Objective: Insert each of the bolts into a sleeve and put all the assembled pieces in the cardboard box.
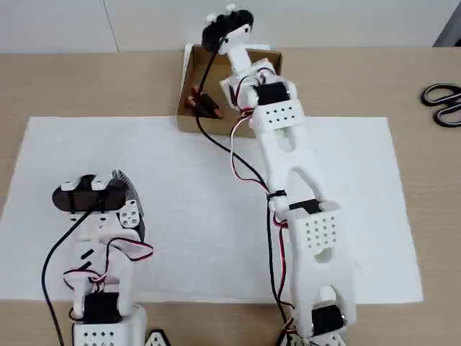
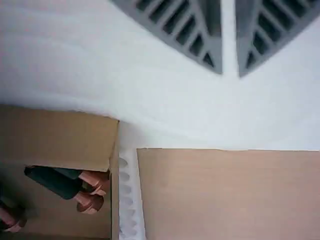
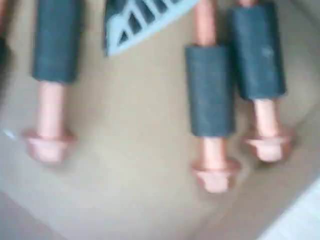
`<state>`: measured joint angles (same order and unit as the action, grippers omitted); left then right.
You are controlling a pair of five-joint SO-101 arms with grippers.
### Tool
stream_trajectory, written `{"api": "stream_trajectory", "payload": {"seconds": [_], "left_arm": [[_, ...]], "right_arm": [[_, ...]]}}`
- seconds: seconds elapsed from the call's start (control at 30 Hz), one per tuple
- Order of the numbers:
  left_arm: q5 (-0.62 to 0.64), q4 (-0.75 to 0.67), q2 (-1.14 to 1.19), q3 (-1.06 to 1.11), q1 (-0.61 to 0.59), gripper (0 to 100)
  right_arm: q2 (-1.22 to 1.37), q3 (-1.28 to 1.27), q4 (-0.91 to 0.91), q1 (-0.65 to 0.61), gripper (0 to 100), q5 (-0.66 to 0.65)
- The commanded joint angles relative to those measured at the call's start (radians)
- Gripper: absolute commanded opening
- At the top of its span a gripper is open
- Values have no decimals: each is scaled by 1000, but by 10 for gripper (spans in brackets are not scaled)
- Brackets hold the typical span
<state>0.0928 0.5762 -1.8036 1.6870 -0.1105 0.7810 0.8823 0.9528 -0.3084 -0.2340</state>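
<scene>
Overhead view of a wooden table (image 1: 72, 79) covered by a white mat (image 1: 180, 187), with two white robot arms based at 5 and 7 o'clock. The right arm (image 1: 288, 144) lies stretched across the mat to the cardboard box (image 1: 185, 83) at 12 o'clock. The right gripper (image 1: 207, 106) hangs inside the box, towards its 3 o'clock wall; whether it is spread or pressed together cannot be told. Its wrist camera looks down at the box floor, where three assembled pieces (image 3: 210, 95) lie: copper-coloured flanged bolts (image 3: 212, 175) pushed through dark sleeves (image 3: 257, 55). Two pieces lie side by side, nearly touching, and the third piece (image 3: 50, 75) lies apart from them. All three have their long axes parallel and their bolt heads at the same end. The pieces sit directly beneath the right gripper, so the right arm is by far the nearer. Any coming move there is judged to be a straight lift clear of the box walls. The left gripper (image 2: 229, 72) hovers over the mat at 8 o'clock, well apart from the box. Its grey fingers (image 2: 195, 35) are pressed almost together, with a thin slit and nothing between them. Scissors (image 1: 443, 101) lie at 2 o'clock. In the overhead view the right arm covers much of the box, so the pieces cannot be counted there. The third sleeve's far end is cut off in the right wrist view.
</scene>
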Motion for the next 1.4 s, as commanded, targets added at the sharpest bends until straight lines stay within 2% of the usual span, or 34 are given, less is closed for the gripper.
{"api": "stream_trajectory", "payload": {"seconds": [0.0,0.27,0.33,0.6,0.87,1.0,1.1,1.2,1.37], "left_arm": [[-3,0,-9,-5,2,7],[0,0,-9,-5,2,7],[0,0,-9,-5,2,7],[0,0,-9,-5,3,7],[0,0,-9,-5,3,7],[0,0,-9,-5,3,7],[0,0,-9,-5,3,7],[2,2,-9,-5,3,7],[2,2,-9,-5,5,7]], "right_arm": [[-229,15,186,1,226,2],[-456,9,656,-12,226,2],[-486,8,723,-12,226,2],[-728,-3,734,-54,226,-6],[-1069,-315,725,-177,225,-6],[-1099,-568,645,-177,225,0],[-1104,-760,509,-177,224,0],[-1104,-957,325,-168,224,0],[-1104,-1286,-88,-124,224,-2]]}}
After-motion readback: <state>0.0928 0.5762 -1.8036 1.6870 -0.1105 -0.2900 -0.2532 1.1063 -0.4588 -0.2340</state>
